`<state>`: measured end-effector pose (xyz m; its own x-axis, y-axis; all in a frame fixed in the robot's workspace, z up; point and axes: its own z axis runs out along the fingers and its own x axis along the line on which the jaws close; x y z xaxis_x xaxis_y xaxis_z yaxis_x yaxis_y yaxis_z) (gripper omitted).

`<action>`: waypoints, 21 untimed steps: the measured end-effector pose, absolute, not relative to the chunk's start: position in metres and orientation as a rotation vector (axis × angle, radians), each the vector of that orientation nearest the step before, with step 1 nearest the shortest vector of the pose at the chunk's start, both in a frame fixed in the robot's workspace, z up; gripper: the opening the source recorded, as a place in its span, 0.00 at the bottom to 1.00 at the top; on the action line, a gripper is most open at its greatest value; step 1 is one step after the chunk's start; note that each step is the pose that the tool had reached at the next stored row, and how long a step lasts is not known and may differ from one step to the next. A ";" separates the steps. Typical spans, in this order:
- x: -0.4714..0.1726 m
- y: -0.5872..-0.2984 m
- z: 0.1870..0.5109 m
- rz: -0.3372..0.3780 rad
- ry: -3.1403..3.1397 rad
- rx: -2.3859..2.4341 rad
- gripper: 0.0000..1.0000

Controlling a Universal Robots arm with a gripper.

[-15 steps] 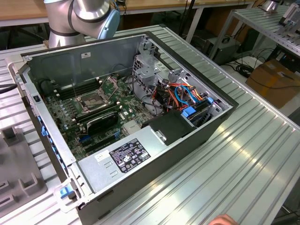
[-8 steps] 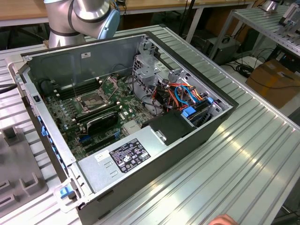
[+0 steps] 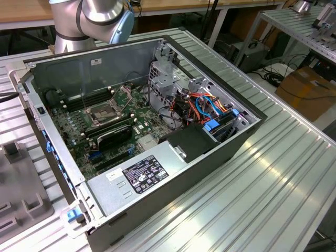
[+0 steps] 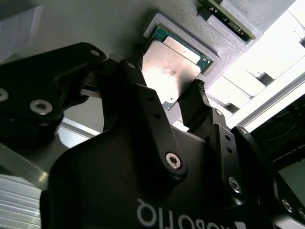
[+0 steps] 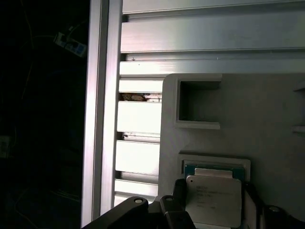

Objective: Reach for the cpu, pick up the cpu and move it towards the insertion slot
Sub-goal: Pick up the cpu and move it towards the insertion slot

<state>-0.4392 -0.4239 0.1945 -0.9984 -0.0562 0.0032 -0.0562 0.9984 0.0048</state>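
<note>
a ribbed aluminium table [image 3: 273,173], a wooden bench [image 3: 26,10] behind, a cardboard box [image 3: 310,92] on the floor [image 3: 253,65].

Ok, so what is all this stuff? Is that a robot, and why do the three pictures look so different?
Yes, that is a robot arm, the grey and blue thing at the top of the exterior view. That picture comes from a camera standing off the arm. It shows an open computer case lying on a ribbed metal table. Inside the case, the shiny square is the insertion slot, the place where a chip goes.

The other two pictures come from cameras riding near the arm's wrist. In the second wrist view, the big black shape is the end effector, the part that grabs things. It is right at the cpu, a thin pale square chip. The first wrist view shows the same chip lying in its grey holder. I cannot tell whether the chip is gripped yet.
</note>
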 end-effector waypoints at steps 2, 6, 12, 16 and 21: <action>-0.439 -0.424 0.195 -0.007 -3.137 0.088 0.55; -0.439 -0.424 0.195 -0.007 -3.137 0.088 0.55; -0.439 -0.424 0.195 -0.007 -3.137 0.088 0.55; -0.439 -0.424 0.197 -0.007 -3.137 0.088 0.55; -0.439 -0.424 0.202 -0.007 -3.137 0.088 0.55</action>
<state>-0.4392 -0.4239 0.2020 -0.9984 -0.0562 0.0034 -0.0562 0.9984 0.0046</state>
